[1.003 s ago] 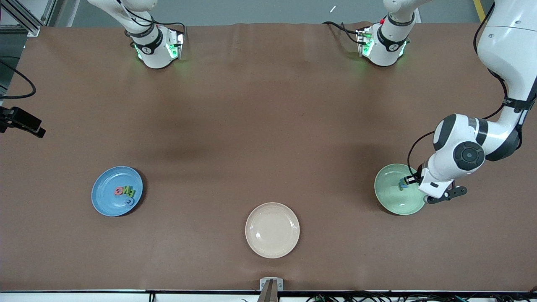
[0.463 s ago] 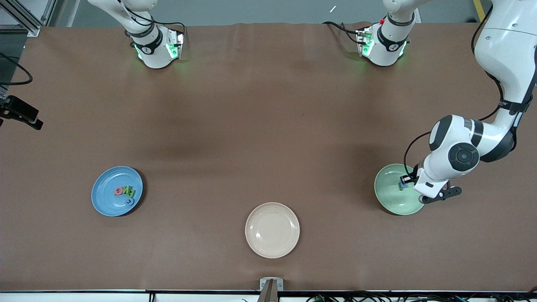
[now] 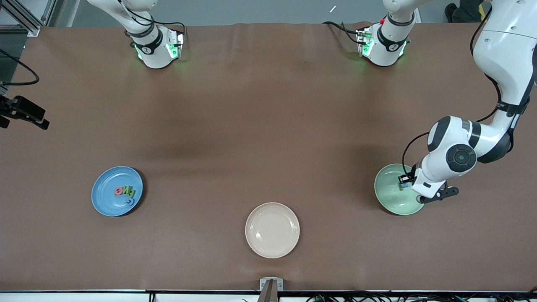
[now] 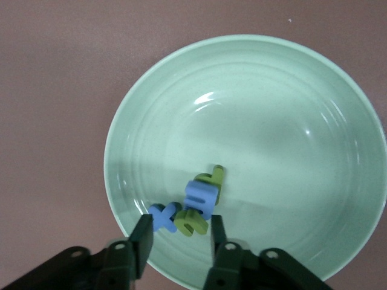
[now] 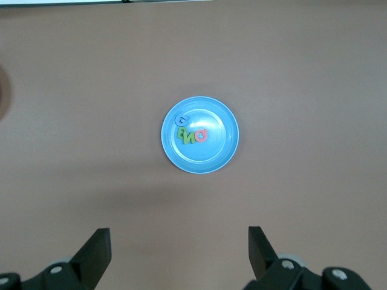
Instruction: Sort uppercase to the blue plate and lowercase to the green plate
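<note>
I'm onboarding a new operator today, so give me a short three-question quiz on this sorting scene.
1. True or false: the cream plate holds a letter.
2. Which plate is the left gripper over? A blue plate B green plate C cream plate
3. Fill in: the right gripper waits high above the table with its jaws ____.

Key: 1 false, it holds none. 2 B; the lowercase letters lie clustered in it, while the uppercase letters lie in the blue one. 3 open.
</note>
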Controlling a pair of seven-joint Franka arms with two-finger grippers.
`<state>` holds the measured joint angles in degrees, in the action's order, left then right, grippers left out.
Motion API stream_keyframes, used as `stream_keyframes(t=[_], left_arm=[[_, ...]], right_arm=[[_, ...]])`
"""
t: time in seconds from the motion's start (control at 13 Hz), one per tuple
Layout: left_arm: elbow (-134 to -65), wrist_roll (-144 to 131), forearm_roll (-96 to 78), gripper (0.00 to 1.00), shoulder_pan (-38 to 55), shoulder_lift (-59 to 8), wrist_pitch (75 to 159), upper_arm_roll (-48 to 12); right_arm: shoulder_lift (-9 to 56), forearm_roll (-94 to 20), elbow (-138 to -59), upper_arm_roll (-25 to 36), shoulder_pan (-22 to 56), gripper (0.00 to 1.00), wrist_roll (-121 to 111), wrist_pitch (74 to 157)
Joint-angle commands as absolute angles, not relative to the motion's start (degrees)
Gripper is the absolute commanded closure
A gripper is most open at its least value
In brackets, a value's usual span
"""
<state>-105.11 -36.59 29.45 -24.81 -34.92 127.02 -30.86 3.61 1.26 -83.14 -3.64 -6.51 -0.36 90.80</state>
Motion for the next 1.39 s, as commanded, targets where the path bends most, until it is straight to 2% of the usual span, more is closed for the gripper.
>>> stream_keyframes(t=[0.0,0.08,0.15,0.46,1.0,1.31], left_arm=[[-104.1,-35.8,29.3,0.35,-24.8,-35.1,126.7,-31.9],[-104.0,-35.9,29.2,0.21,-24.9,-35.0,126.7,-32.0],[-103.8,-35.8,29.2,0.01,-25.0,-34.7,126.7,-32.3],[-102.1,-35.8,29.2,0.0,-25.8,-31.6,124.1,-35.0],[-81.9,-35.8,28.7,0.0,-26.0,-29.3,101.1,-41.9],[-80.2,-33.8,25.1,0.0,-25.9,-24.5,98.0,-43.2]], right_arm=[[2.6,0.6,-84.2,-3.6,-6.8,0.0,-1.1,91.4],[2.6,0.6,-84.2,-3.5,-6.9,0.0,-1.2,91.5],[2.7,0.6,-84.2,-3.3,-7.1,0.0,-1.2,91.6],[2.8,0.5,-84.3,-3.2,-7.1,0.0,-0.9,91.5],[2.9,0.6,-84.2,-3.2,-7.1,0.0,5.7,90.9],[2.9,0.5,-84.0,-3.3,-6.9,0.0,5.8,91.1]])
